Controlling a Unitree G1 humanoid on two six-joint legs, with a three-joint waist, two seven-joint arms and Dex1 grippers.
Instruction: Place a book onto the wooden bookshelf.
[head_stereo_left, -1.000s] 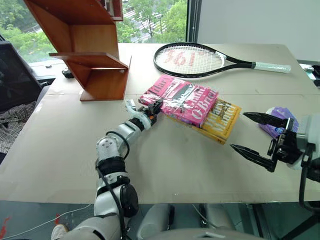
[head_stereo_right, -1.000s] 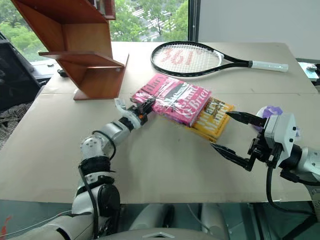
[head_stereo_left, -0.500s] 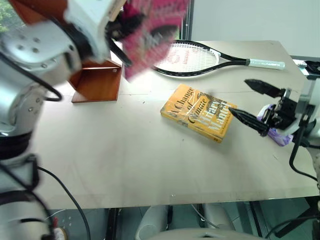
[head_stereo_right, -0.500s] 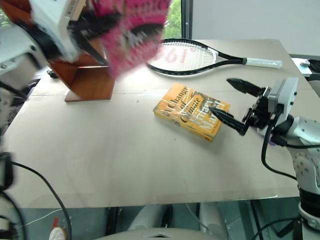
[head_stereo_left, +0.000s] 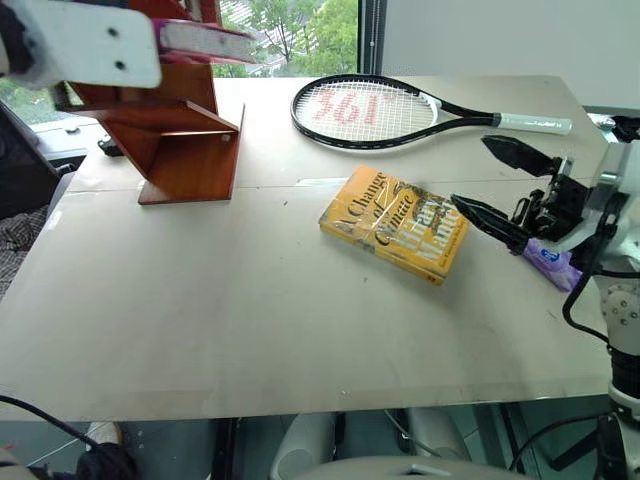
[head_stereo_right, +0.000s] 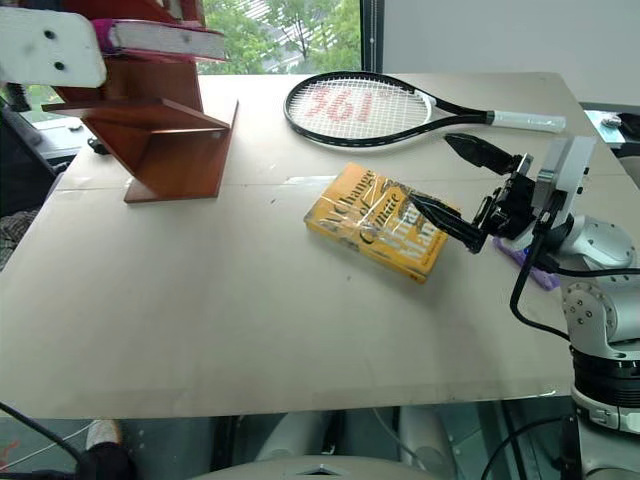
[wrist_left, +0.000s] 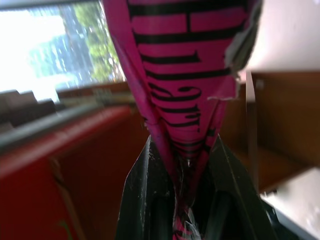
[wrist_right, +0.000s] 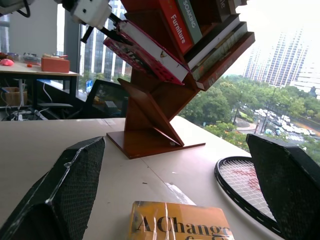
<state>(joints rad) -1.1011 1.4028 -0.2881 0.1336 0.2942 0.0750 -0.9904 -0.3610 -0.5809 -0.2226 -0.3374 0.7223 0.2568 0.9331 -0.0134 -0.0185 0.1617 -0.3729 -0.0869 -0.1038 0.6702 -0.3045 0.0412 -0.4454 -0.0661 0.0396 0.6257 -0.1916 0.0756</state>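
1. Left gripper (wrist_left: 182, 200): you have it clamped on the book (head_stereo_right: 165, 40), held up against the wooden bookshelf (head_stereo_right: 150, 140), long axis running out from the fingers toward the slanted boards.
2. Right gripper (head_stereo_right: 462, 190): spread wide, empty, well apart from the shelf.

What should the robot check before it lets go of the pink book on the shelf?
1. Left gripper shut on the pink book: ok.
2. Book up at the wooden bookshelf: ok.
3. Book resting fully on a slanted board: cannot tell.
4. Books already on the shelf leave room beside it: cannot tell.
5. Right gripper open and away from the shelf, over the table: ok.
6. Yellow book and racket out of the way: ok.
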